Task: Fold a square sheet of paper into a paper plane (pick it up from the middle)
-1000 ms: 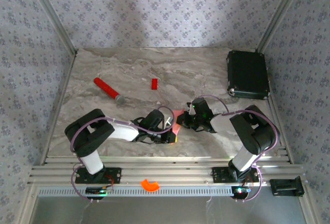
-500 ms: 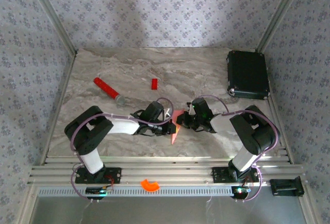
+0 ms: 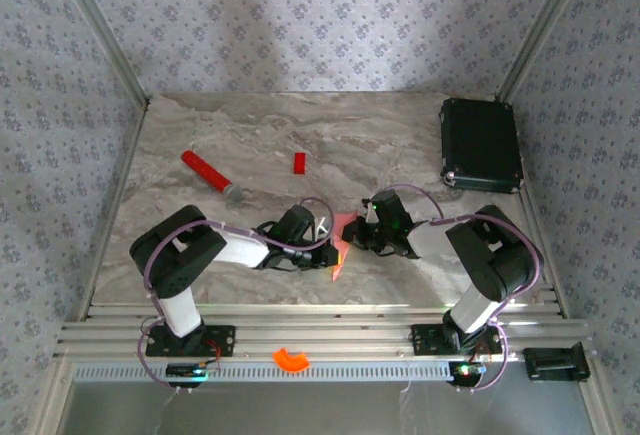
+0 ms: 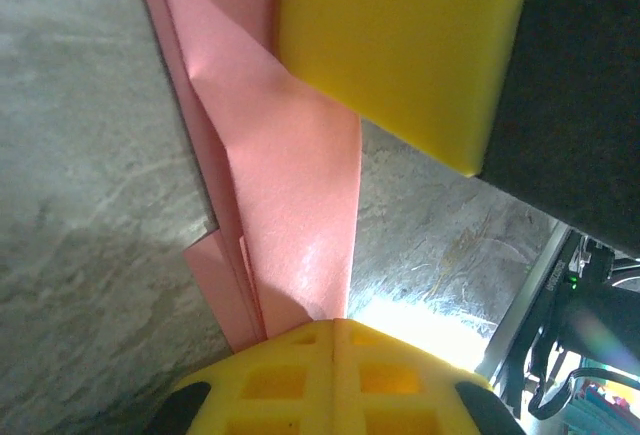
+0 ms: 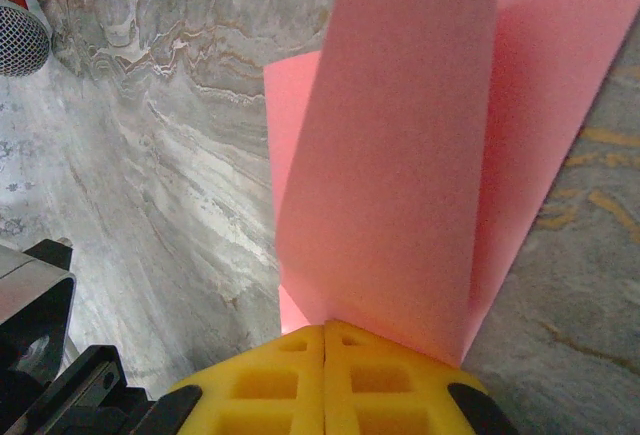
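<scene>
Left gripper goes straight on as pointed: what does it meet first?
The left gripper is shut on the folded salmon-pink paper sheet; straight beyond, probably the yellow pad of the right gripper. Depth unclear.

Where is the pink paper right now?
The folded pink paper is at the table's front centre in the top view, held by both the left gripper and the right gripper.

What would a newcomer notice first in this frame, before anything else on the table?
The creased pink paper at the near middle of the table, pinched from both sides: the left pincer and the right pincer are each shut on it. Next come the black case in the far right corner and, on the left, the red stick with a grey tip.
</scene>
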Motion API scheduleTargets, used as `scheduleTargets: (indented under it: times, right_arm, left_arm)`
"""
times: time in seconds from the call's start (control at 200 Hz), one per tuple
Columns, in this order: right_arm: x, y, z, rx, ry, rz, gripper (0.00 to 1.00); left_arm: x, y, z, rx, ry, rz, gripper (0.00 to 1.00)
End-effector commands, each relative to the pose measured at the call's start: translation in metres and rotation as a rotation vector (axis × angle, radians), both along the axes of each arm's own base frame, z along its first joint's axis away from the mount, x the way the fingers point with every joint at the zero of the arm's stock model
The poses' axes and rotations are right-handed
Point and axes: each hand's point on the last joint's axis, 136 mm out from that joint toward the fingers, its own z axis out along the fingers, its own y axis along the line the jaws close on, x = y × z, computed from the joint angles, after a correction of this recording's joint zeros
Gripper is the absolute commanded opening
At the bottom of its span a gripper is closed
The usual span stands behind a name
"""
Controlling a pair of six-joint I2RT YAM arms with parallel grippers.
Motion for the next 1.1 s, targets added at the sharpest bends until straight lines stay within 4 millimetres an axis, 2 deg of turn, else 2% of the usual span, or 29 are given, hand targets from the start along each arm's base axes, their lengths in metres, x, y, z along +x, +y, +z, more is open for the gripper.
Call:
scheduleTargets:
  times: [0.0,0.1,0.19,0.345,0.5,0.68,0.885,1.094]
  right_arm:
    - [-0.028,-0.023,-0.042,-0.149,0.143,-0.016,0.07]
    - [-0.029,-0.023,-0.044,-0.148,0.145,-0.015,0.07]
    - [-0.029,-0.023,-0.045,-0.146,0.147,-0.013,0.07]
    - [-0.029,-0.022,-0.045,-0.143,0.147,-0.014,0.07]
    - [-0.028,-0.021,-0.044,-0.137,0.146,-0.012,0.08]
    - [-0.027,-0.021,-0.041,-0.139,0.142,-0.010,0.08]
    - [-0.027,-0.021,-0.041,-0.141,0.142,-0.010,0.08]
    - [-0.027,-0.020,-0.039,-0.140,0.139,-0.010,0.08]
  left_arm:
    - [-0.006,0.004,0.000,0.056,0.025,-0.021,0.00]
    - [0.000,-0.004,0.011,0.043,0.002,-0.035,0.00]
    - [0.004,-0.007,0.012,0.052,-0.001,-0.041,0.00]
    - [0.002,-0.007,0.001,0.051,0.026,-0.038,0.00]
    - [-0.007,0.001,-0.018,0.081,0.065,-0.033,0.00]
    - [-0.011,0.006,-0.022,0.078,0.074,-0.023,0.00]
    - [-0.008,0.002,-0.009,0.057,0.050,-0.026,0.00]
    - [-0.001,-0.001,0.012,0.032,0.005,-0.023,0.00]
